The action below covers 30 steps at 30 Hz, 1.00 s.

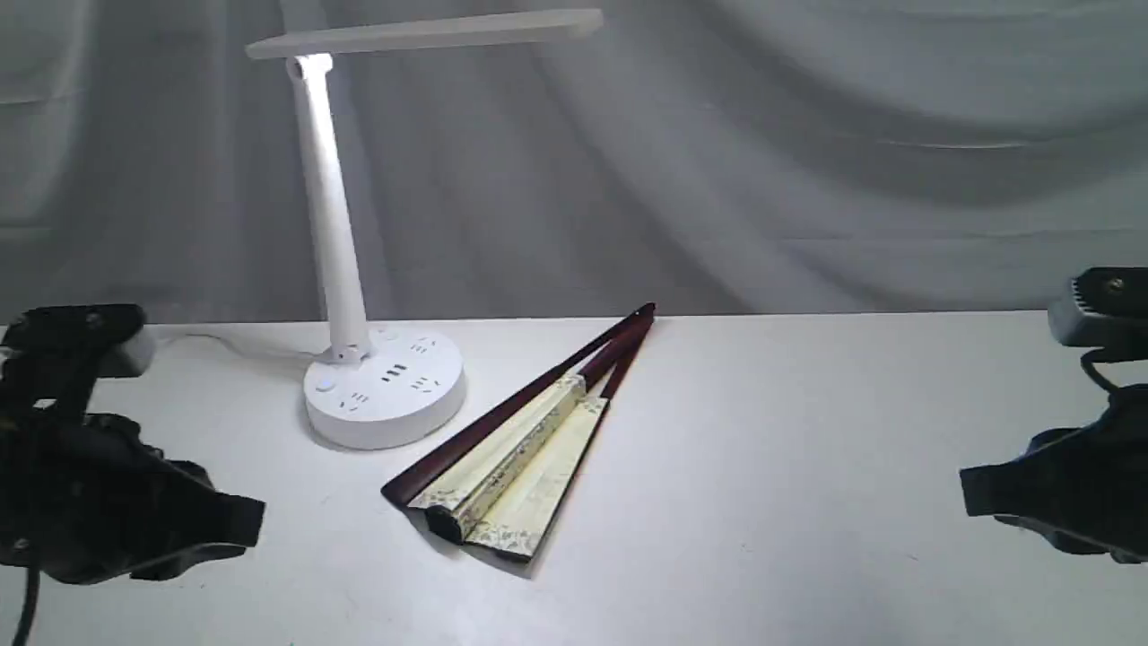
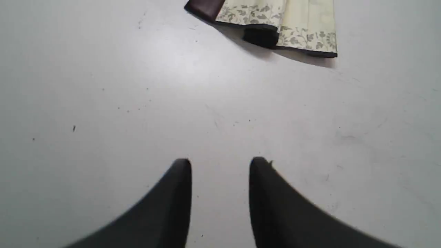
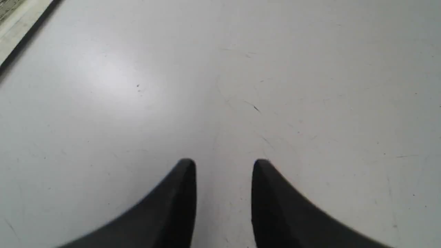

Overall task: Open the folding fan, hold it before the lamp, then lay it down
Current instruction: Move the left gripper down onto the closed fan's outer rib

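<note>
Folding fan (image 1: 516, 449): laid flat on the white table (image 1: 807, 502) and almost closed. Only a narrow wedge of cream leaf with a patterned border is shown between the dark maroon guards. The pivot end is pointed toward the rear, the wide end toward the front. Lamp (image 1: 336, 224): stood just beside the fan on its left. Its round socketed base is set near the guard but apart from it, and the bar head is extended overhead. Left gripper (image 2: 220, 162): placed over bare table near the fan's wide end, fingers parted, nothing pinched. Right gripper (image 3: 224, 161): placed well apart from the fan on the right, fingers likewise parted over bare table, nothing gripped. Grey draped cloth (image 1: 807, 135): hung behind the table.
</note>
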{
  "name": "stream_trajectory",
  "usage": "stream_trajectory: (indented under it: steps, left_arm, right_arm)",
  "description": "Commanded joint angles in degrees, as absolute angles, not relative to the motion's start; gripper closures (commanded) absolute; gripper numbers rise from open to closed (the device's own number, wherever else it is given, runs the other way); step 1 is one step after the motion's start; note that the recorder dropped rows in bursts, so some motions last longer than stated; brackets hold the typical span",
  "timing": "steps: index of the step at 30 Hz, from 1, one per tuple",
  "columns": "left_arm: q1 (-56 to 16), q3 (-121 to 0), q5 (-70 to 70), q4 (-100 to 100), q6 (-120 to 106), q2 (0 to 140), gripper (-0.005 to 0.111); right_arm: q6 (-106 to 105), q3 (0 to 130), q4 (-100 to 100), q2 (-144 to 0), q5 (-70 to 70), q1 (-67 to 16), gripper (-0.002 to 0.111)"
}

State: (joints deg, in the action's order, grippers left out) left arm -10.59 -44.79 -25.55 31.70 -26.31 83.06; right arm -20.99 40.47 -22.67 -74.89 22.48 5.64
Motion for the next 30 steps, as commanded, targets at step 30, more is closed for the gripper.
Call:
stream_trajectory:
  steps: [30]
  left_arm:
    - [-21.42,-65.36,-15.77,28.02,-19.32,106.71,0.058]
  right_arm:
    - [-22.11,40.79,-22.88,-75.05,22.27,5.13,0.080]
